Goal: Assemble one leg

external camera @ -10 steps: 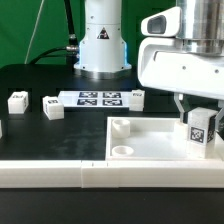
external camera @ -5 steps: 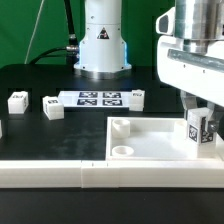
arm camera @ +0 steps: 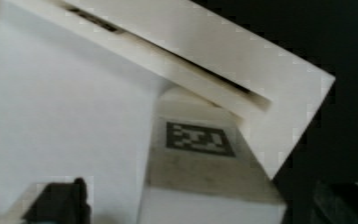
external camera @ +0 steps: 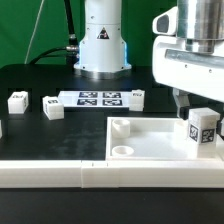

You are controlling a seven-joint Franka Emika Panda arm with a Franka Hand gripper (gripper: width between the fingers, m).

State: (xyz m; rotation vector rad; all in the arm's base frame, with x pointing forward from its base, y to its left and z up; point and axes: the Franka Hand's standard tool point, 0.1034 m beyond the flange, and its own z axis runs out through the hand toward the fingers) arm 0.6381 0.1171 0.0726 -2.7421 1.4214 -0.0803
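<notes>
The leg point(external camera: 204, 131), a white post with a black-and-white tag facing front, stands upright in the near corner of the large white tray-like panel point(external camera: 150, 140), on the exterior view's right. My gripper point(external camera: 200, 108) hangs just above it, with the fingers spread to either side of its top. In the wrist view the leg point(arm camera: 211, 160) lies between the dark fingertips point(arm camera: 60, 200), with a gap on each side. The gripper point(arm camera: 202, 205) is open and holds nothing.
Three more white tagged legs lie on the black table: two on the left point(external camera: 17, 100) point(external camera: 52, 107) and one point(external camera: 137, 96) beside the marker board point(external camera: 98, 98). The robot base point(external camera: 103, 45) stands behind. A white rail point(external camera: 60, 172) runs along the front.
The gripper has turned a little and its fingers have come away from the leg. The leg stays upright in the panel's corner.
</notes>
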